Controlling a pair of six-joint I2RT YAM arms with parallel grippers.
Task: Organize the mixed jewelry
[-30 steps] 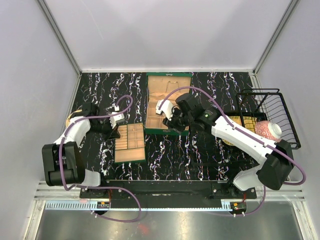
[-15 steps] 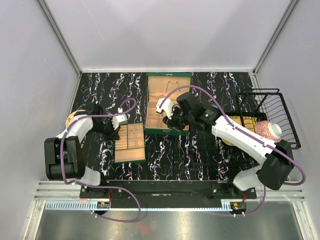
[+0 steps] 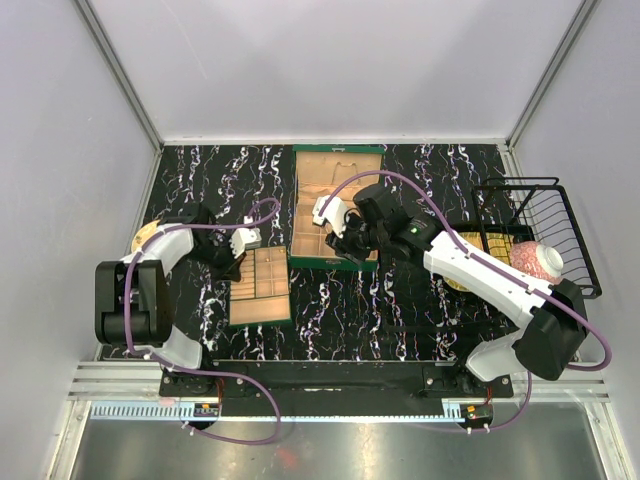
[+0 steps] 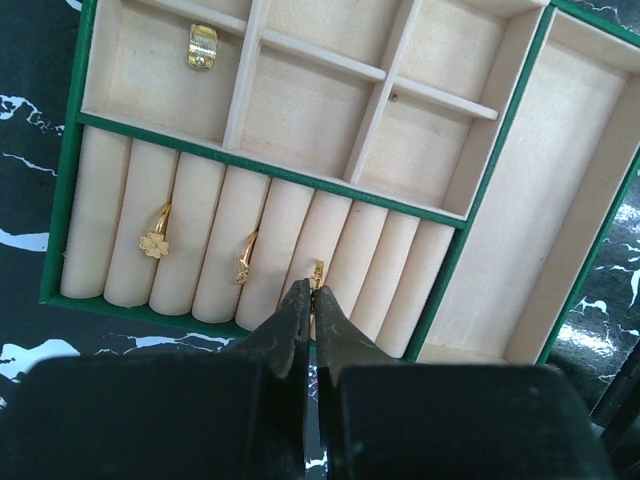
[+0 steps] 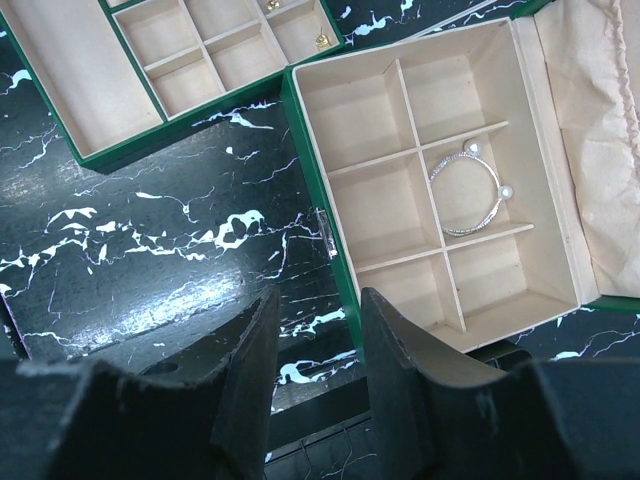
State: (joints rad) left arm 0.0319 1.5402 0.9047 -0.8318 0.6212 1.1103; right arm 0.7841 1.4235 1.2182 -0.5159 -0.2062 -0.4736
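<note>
Three gold rings are tucked into the ring rolls of the tan tray point(image 4: 560, 200), going by the left wrist cam: a clover ring point(image 4: 153, 242) furthest left, a star-shaped ring point(image 4: 243, 264) next over, then a third ring point(image 4: 317, 271) sitting right at the tip of the left pincer point(image 4: 308, 293). That pincer is pressed together at the near edge of the rolls, and honestly I can't tell if it's nipping that third ring or just touching it. There's also a little gold clip point(image 4: 202, 46) in the tray's upper left compartment.

Moving right, the green box point(image 5: 350, 115) lies open on the black marbled bench point(image 5: 180, 230), just beside the tray. A whitish bracelet point(image 5: 473, 150) with two pearl ends lies flat in the box's middle row, right-hand compartment. The right pincer point(image 5: 318, 305) hangs over the bench by the box's near wall, fingers spread, nothing between them. Far right in the top view sits a black wire basket point(image 3: 515, 184).
</note>
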